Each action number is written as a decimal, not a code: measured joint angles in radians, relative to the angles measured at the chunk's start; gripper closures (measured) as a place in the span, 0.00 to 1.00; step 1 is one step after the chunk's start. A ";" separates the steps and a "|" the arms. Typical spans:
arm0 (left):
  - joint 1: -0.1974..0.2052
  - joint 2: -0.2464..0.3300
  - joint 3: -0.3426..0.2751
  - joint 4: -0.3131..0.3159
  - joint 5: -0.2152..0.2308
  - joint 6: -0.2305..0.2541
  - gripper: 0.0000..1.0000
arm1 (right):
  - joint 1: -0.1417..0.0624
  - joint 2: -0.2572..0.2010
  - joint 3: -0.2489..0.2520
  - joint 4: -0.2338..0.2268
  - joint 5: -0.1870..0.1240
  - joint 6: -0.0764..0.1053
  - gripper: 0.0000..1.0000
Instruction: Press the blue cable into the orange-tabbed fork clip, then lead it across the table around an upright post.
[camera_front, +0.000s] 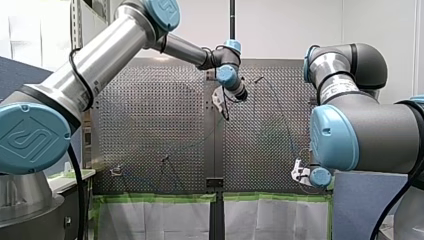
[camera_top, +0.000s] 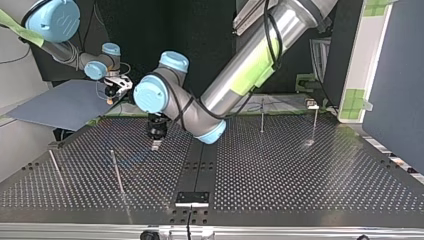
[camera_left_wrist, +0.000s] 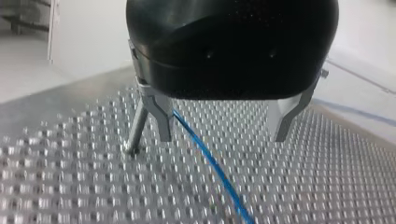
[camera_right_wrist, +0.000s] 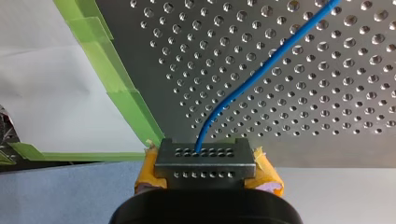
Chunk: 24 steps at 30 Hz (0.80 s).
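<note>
The blue cable (camera_left_wrist: 210, 161) lies along the perforated table (camera_left_wrist: 303, 186) and passes between the fingers of my left gripper (camera_left_wrist: 223, 135), close to one finger. That gripper is open and hangs low over the plate. An upright post (camera_left_wrist: 137, 128) stands just outside that same finger. My right gripper (camera_right_wrist: 205, 161), with yellow pads, is shut on the blue cable (camera_right_wrist: 261, 63) at the table's edge, and the cable curves away from it over the plate. In the top view my left gripper (camera_top: 156, 134) is near the table's middle and my right gripper (camera_top: 116, 91) is beyond the far left edge.
Several thin upright posts (camera_top: 117, 172) (camera_top: 262, 116) stand on the table (camera_top: 300, 170). A small clip (camera_top: 312, 105) sits at the top view's far right. Green tape (camera_right_wrist: 123, 100) lines the table edge beside my right gripper. A blue-grey panel (camera_top: 65, 102) lies off the far left corner.
</note>
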 joint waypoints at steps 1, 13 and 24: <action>-0.002 0.007 0.000 -0.005 0.008 0.001 0.00 | 0.000 0.000 0.000 0.000 -0.001 0.000 1.00; -0.029 0.109 -0.001 -0.078 0.085 0.034 0.00 | 0.000 0.000 0.000 -0.002 -0.012 0.009 1.00; -0.051 0.130 0.007 -0.097 0.166 0.132 0.00 | 0.000 0.000 0.000 -0.003 -0.023 0.013 1.00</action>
